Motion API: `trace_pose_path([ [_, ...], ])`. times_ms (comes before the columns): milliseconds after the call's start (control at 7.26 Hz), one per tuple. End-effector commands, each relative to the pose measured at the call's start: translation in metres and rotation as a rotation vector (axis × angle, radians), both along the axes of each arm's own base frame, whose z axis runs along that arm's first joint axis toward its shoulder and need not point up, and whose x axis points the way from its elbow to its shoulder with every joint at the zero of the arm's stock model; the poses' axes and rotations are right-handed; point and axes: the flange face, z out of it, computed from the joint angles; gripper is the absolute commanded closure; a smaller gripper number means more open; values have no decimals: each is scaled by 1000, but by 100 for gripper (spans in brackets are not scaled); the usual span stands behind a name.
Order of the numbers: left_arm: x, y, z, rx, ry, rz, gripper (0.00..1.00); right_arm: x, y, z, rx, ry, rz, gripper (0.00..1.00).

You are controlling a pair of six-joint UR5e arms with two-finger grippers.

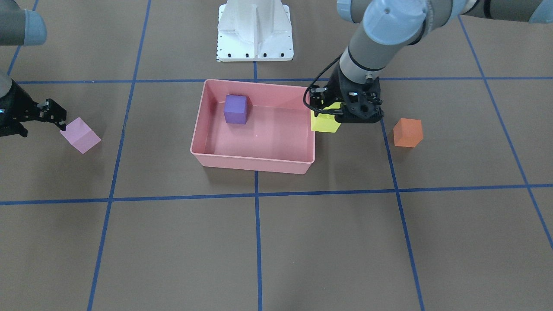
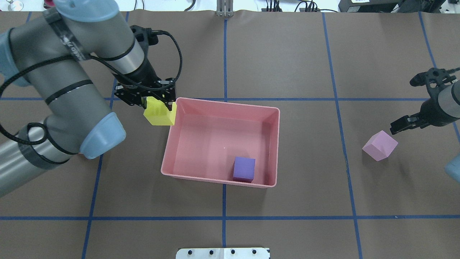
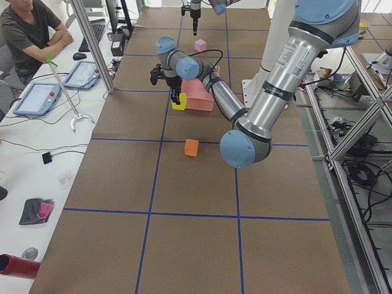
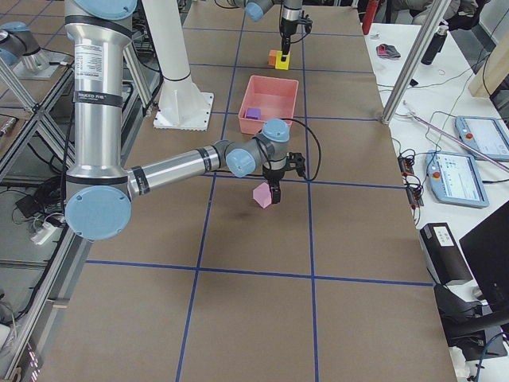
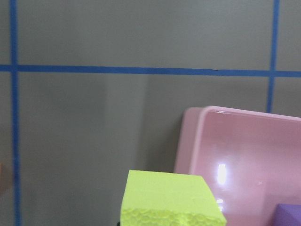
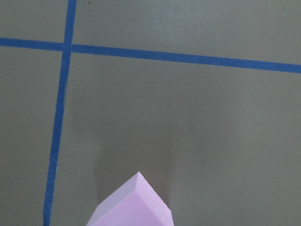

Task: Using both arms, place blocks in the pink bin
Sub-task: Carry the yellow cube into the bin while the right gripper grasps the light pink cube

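My left gripper (image 2: 157, 104) is shut on the yellow block (image 2: 160, 113) and holds it just outside the pink bin's (image 2: 219, 178) far left corner, at rim height. The purple block (image 2: 244, 169) lies inside the bin, by the wall nearest the robot. My right gripper (image 2: 394, 128) is open above the light pink block (image 2: 380, 145), which sits on the table, right of the bin. The orange block (image 1: 407, 132) sits on the table beyond the left gripper, away from the bin. It is hidden in the overhead view.
The white pedestal base (image 1: 255, 32) stands behind the bin on the robot's side. Blue tape lines (image 1: 257, 194) cross the brown table. An operator (image 3: 27, 33) sits at a side desk with tablets, off the table.
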Motion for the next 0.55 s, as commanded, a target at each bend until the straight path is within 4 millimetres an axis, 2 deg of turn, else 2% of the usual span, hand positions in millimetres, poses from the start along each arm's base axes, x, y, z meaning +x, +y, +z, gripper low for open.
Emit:
trace_pose_path([
  [0,43,16,-22,8,-20,-1,100,-6,-2,-5,38,-9,-38,1],
  [276,64,18,-20,7,-39,12,100,-9,7,-5,-68,-50,4,1],
  [413,78,25,-22,4,-47,24,100,-18,7,-11,-53,-60,-12,1],
])
